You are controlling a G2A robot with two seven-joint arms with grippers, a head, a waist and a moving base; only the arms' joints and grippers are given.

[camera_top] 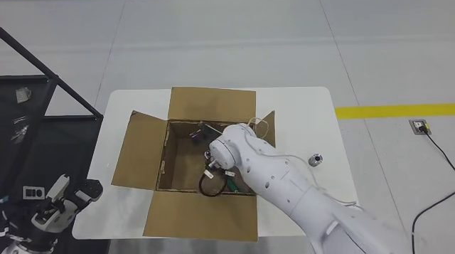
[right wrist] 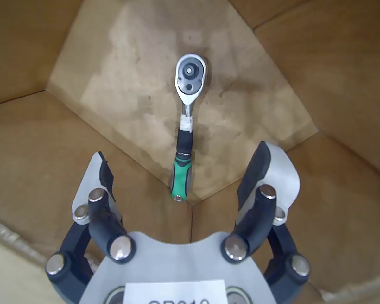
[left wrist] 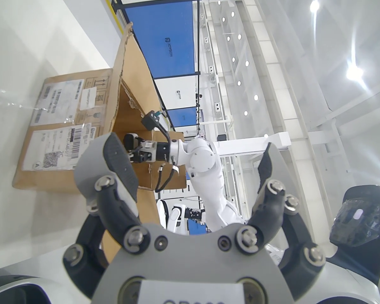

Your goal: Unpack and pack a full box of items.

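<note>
Risks snagging a wall of the brown cardboard box (camera_top: 213,103), with right gripper (right wrist: 182,156) fingers (right wrist: 258,166) spread over the green-handled steel ratchet wrench (right wrist: 186,121) tucked in its corner.

The right arm (camera_top: 284,176) stretches forward and inward from the near right. Its wrist is bent so the right gripper (right wrist: 182,156) points down at an angle, jaws spread wide and holding nothing. The left gripper (left wrist: 190,148) sits low at the near left, aimed toward the right arm, jaws likewise apart and empty.
</note>
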